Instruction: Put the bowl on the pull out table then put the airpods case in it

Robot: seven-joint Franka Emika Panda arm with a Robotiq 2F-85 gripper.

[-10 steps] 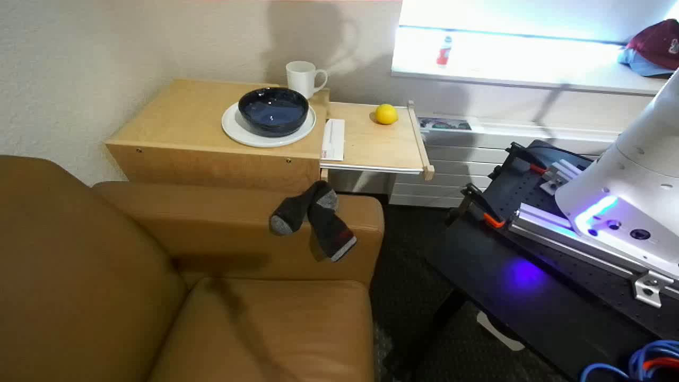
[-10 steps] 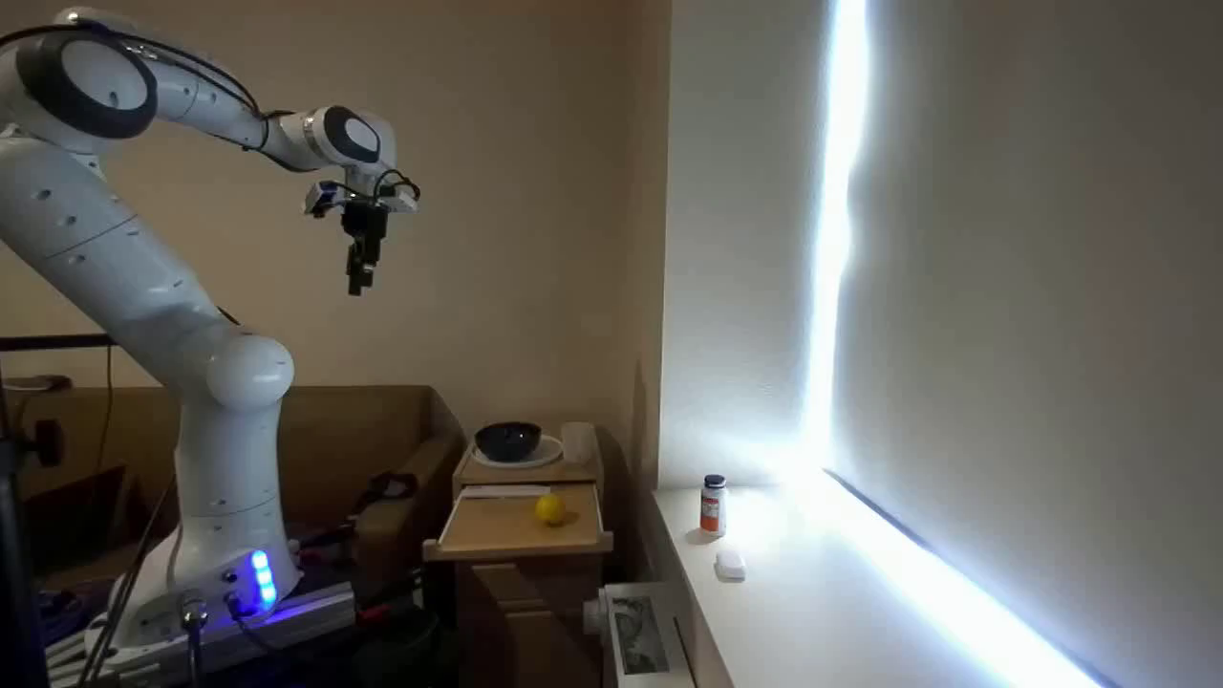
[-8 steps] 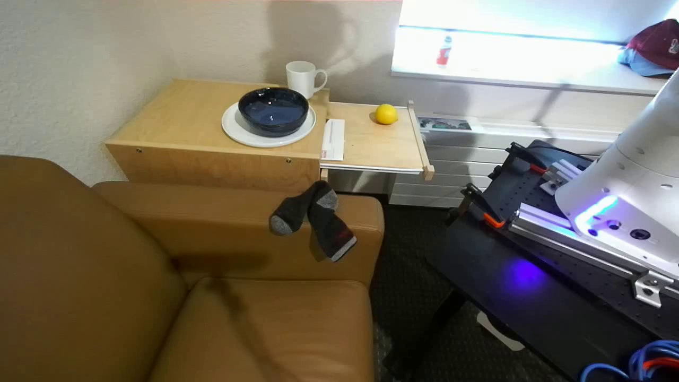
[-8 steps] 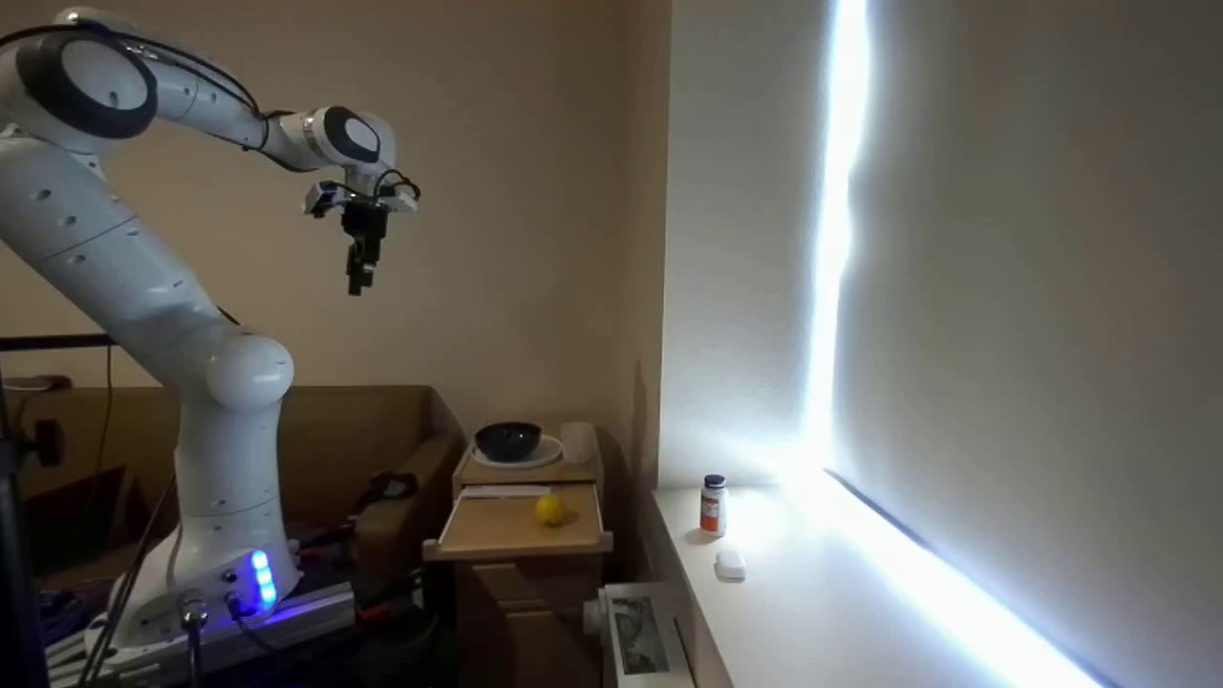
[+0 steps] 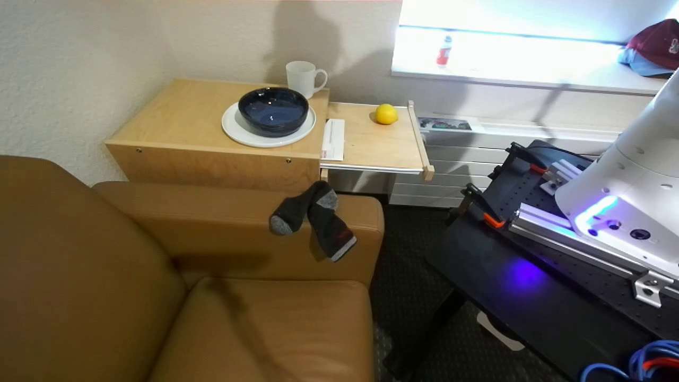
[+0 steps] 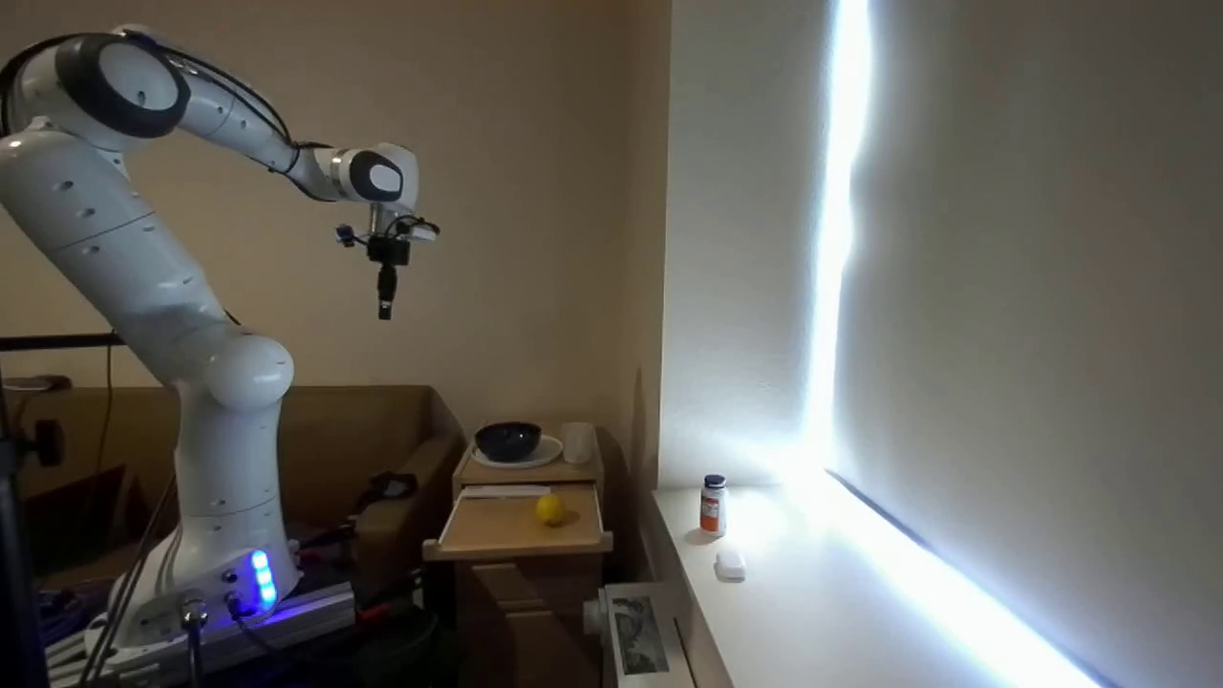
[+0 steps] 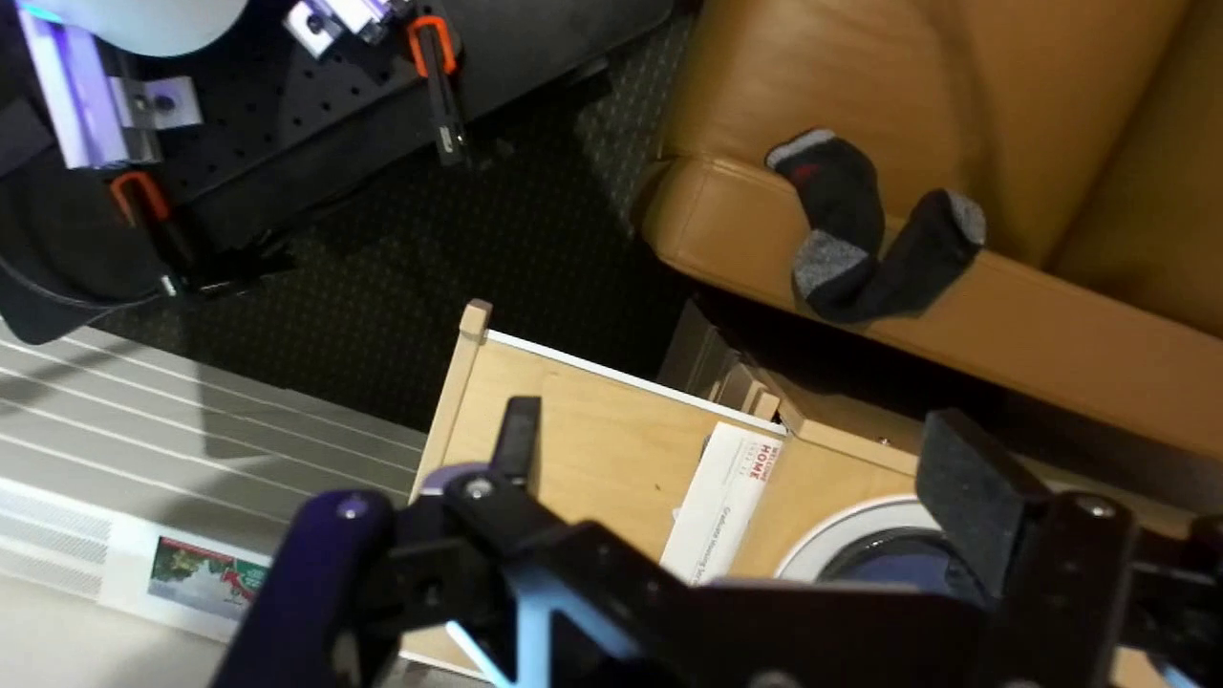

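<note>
The dark blue-black glossy bowl (image 5: 273, 112) sits on a white plate on the larger side table; it also shows in an exterior view (image 6: 507, 442) and partly in the wrist view (image 7: 893, 562). The light-wood pull out table (image 5: 376, 148) extends from that table, also in the wrist view (image 7: 602, 440). A small white rounded case (image 6: 730, 564), which looks like the airpods case, lies on the windowsill. My gripper (image 6: 385, 313) is high in the air, pointing down. In the wrist view my gripper (image 7: 734, 420) has its fingers wide apart, with nothing between them.
A yellow lemon (image 5: 386, 114) and a white paper slip (image 5: 333, 140) lie on the pull out table. A white mug (image 5: 301, 78) stands behind the plate (image 5: 249, 139). A bottle (image 6: 713, 505) stands on the sill. Socks (image 5: 318, 217) lie on the sofa arm.
The arm has moved my gripper down and to the right in an exterior view, and the gripper has turned. The bowl, lemon and white case have not moved.
</note>
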